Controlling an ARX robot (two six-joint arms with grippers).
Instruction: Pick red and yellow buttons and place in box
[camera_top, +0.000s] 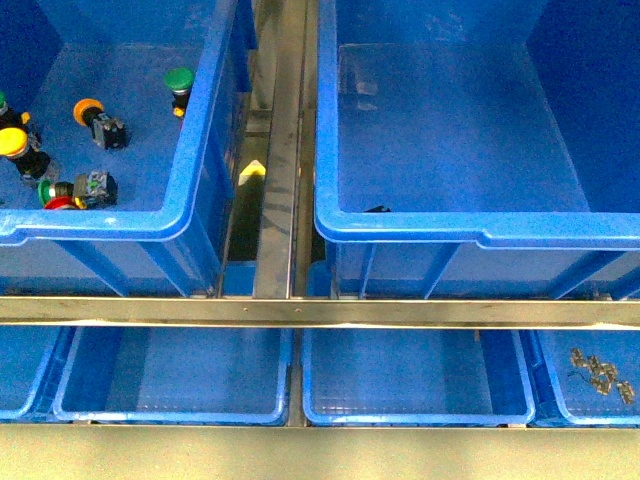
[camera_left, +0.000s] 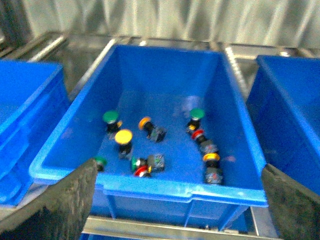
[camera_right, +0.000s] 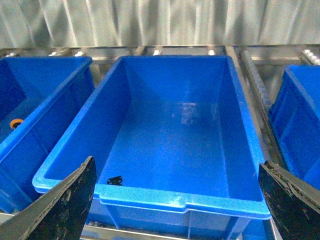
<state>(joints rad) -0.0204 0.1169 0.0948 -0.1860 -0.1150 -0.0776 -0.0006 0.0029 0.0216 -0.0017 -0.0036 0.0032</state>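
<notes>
Two big bins dominate. The empty deep blue plastic box with the thick rim (camera_top: 420, 228) stands on the right and looks like the target; it holds nothing but a small black scrap (camera_right: 114, 180) by its near wall. The matching deep blue bin beside it (camera_left: 165, 189) holds everything else. The left end effector (camera_left: 177, 172) hangs over that bin, fingers spread wide and gripping nothing. The right end effector (camera_right: 177, 165) hovers over the box, equally spread and empty.

Below, a row of shallow blue trays (camera_top: 170, 412) sits under a steel crossbar (camera_top: 300, 308), and a steel channel (camera_top: 285, 150) splits the two bins. A button slipping mid-carry could drop into that gap or onto a tray.

Down in the bin, the red and yellow mushroom-cap push buttons (camera_left: 123, 136) lie scattered among green-capped buttons (camera_left: 111, 118). That's the real danger: one red-capped button by the near wall (camera_left: 142, 171) lies touching a green cap, so a loose pinch could take the wrong one. The deep wall beside it could also block a finger.
</notes>
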